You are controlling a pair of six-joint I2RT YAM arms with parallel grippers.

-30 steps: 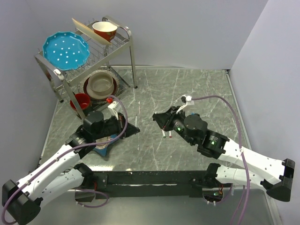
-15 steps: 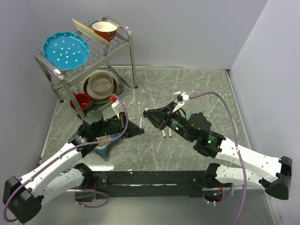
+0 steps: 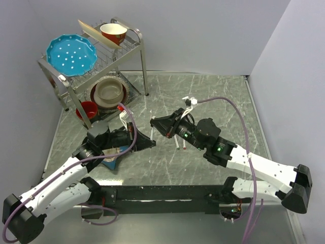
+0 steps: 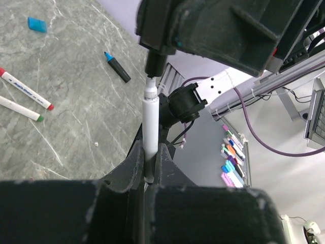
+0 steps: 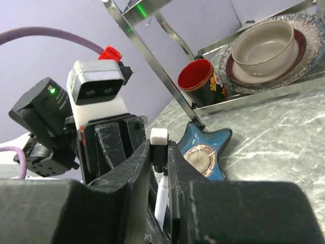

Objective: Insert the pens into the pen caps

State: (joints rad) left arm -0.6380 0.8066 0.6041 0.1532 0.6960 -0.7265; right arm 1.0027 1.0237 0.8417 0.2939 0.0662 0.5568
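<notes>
Grey and streaky, the table (image 3: 213,96) has both arms reaching in high over it. Their hands meet tip to tip near the middle of the top view. The left hand (image 3: 151,144) pinches a white pen (image 4: 150,127), which runs straight up the left wrist view. The pen's tip touches the open end of a black cap (image 4: 155,63). The right hand (image 3: 154,123) pinches that cap. At the upper left of the left wrist view, a red-tipped pen (image 4: 25,90), a green-tipped pen (image 4: 20,109), a dark pen (image 4: 118,67) with a blue tip and a blue cap (image 4: 36,24) lie on the table.
</notes>
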